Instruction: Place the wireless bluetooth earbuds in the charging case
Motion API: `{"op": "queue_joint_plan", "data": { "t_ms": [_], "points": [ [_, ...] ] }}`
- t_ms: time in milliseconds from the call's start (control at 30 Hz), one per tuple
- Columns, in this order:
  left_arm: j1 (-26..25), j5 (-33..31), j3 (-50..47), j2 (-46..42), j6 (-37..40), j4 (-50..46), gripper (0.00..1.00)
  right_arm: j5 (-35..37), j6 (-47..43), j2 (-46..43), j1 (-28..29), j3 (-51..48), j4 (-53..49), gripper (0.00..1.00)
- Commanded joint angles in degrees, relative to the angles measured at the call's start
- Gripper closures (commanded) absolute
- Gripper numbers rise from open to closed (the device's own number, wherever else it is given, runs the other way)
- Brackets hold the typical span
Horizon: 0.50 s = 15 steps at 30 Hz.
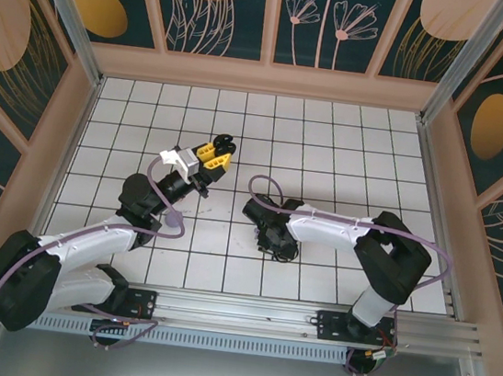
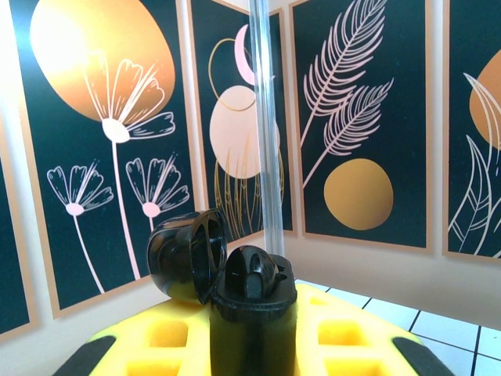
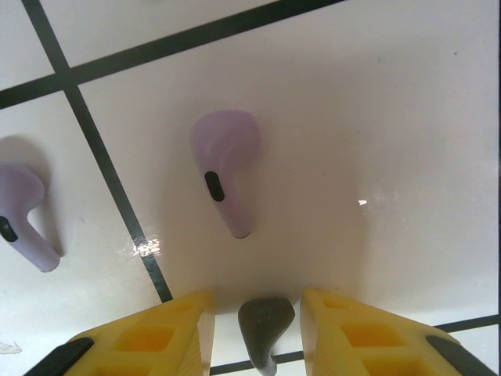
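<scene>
Right wrist view: the right hand (image 3: pixel 257 309), yellow fingers apart, straddles a small black stemmed earbud (image 3: pixel 266 325) lying on the white tiled tabletop (image 3: pixel 376 117), with two lilac plastic earbuds (image 3: pixel 225 168) near it; left wrist view: the raised left hand (image 2: pixel 250 345) clamps an upright black charging case (image 2: pixel 252 309), its hinged lid (image 2: pixel 188 254) open
</scene>
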Motion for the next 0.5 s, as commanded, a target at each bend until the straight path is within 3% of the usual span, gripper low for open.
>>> {"op": "queue_joint_plan", "data": {
  "t_ms": [0,467],
  "points": [
    [-0.3,0.3,0.1,0.1,-0.5,2.8,1.00,0.5,-0.2,0.7,-0.2,-0.4,-0.1,0.66],
    [-0.2,0.8,0.9,0.2,-0.8,2.0,1.00,0.2,-0.3,-0.6,-0.2,-2.3,1.7,0.74]
  ]
}}
